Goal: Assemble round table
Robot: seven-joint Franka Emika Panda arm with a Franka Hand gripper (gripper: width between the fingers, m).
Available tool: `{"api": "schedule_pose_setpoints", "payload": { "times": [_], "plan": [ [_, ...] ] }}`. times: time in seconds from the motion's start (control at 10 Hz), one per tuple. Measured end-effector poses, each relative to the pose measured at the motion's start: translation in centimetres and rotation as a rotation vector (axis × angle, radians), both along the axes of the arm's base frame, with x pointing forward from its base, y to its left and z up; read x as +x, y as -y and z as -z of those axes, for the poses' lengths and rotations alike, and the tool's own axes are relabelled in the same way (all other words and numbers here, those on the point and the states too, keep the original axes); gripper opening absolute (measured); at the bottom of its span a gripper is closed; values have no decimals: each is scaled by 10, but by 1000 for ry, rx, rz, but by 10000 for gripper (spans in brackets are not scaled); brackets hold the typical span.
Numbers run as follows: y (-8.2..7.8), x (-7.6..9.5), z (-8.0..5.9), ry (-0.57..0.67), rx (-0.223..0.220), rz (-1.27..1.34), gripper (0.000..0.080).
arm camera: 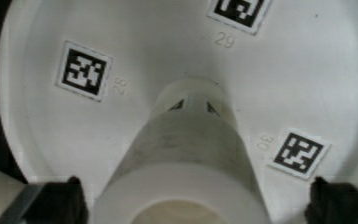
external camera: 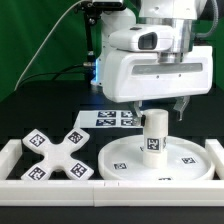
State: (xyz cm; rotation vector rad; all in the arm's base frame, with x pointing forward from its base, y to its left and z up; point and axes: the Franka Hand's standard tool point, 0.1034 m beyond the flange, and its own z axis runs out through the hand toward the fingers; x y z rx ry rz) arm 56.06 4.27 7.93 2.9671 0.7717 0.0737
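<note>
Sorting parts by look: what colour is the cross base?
The cross base is white with black-and-white tags; exterior view.

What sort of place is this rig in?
Probably a robotics lab bench: flat white marker board printed with square tags, tagged white plastic X-shaped cross base, and a white two-finger robot gripper.
</note>
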Motion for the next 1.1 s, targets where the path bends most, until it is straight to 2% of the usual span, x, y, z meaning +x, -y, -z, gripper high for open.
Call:
{"api": "schedule_pose_setpoints", "payload": {
  "times": [0.1, 0.2, 0.3, 0.5, 0.8, 1.0, 1.1],
  "plan": [
    [0, 0, 0, 4, 5, 71, 439],
    [0, 0, 0, 9, 10, 145, 439],
    [0, 0, 0, 14, 15, 230, 403],
    [0, 2, 1, 49, 32, 397, 403],
    [0, 3, 2, 155, 92, 756, 403],
    [2, 2, 3, 160, 127, 1042, 406],
    [3, 1, 3, 157, 163, 1229, 406]
  ]
}}
